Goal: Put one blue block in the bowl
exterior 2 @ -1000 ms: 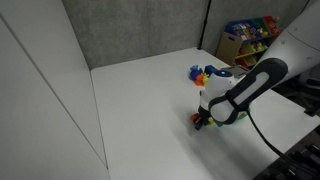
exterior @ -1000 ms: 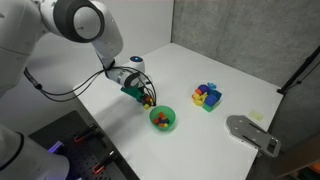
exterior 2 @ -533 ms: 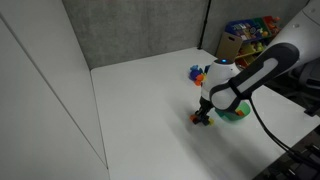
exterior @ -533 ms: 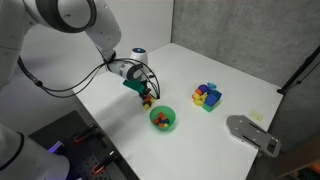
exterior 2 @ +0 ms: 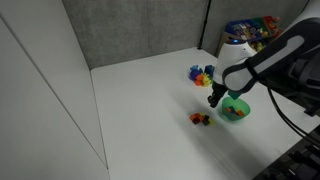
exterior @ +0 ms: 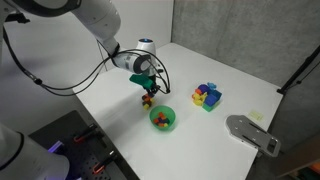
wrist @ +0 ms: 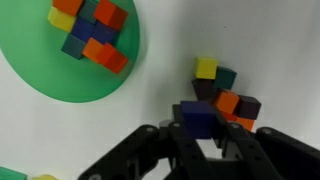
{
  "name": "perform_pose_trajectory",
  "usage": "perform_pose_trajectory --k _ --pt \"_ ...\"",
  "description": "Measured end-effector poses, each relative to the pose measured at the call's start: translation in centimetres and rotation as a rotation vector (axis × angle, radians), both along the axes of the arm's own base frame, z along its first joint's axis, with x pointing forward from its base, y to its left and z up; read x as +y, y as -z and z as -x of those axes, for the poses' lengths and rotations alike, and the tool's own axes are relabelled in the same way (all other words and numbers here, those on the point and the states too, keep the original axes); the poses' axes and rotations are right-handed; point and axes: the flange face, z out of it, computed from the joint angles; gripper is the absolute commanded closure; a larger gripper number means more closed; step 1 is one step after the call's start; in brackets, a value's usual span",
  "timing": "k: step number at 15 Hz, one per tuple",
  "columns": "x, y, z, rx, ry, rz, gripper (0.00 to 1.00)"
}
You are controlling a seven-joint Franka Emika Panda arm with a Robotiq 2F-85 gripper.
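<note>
While fingers (wrist: pixel 150 148) pinch a blue block (wrist: pixel 200 118), pile (wrist: pixel 232 100) partly hidden behind it, bowl (wrist: pixel 60 85) cropped top-left.

On the bench (exterior: pixel 118 112) the bowl (exterior: pixel 162 119) holds several loose blocks (wrist: pixel 88 35), and a small cluster of blocks (exterior: pixel 147 101) lies just beside the bowl, clear of its rim. The claw (exterior 2: pixel 215 100) hangs above the bench between bowl and cluster, with a single block (wrist: pixel 200 118) gripped between its fingers. A larger pile of blocks (exterior 2: pixel 202 74) sits well apart from both, farther back on the bench in an exterior view.
</note>
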Motion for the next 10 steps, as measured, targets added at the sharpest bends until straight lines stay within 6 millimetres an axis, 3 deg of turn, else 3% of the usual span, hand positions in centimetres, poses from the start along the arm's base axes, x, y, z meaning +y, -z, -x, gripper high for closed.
perform_pose_trajectory --k 6,7,8,10 --pt "-8.0 -1.6 2.2 0.017 0.101 0.058 0.89" --pt "-9.3 -1.5 2.7 0.024 0.117 0.066 0.6" --pt "-10.4 -1.3 3.2 0.032 0.132 0.072 0.45" --pt "-12.0 -0.9 4.0 0.048 0.155 0.08 0.32"
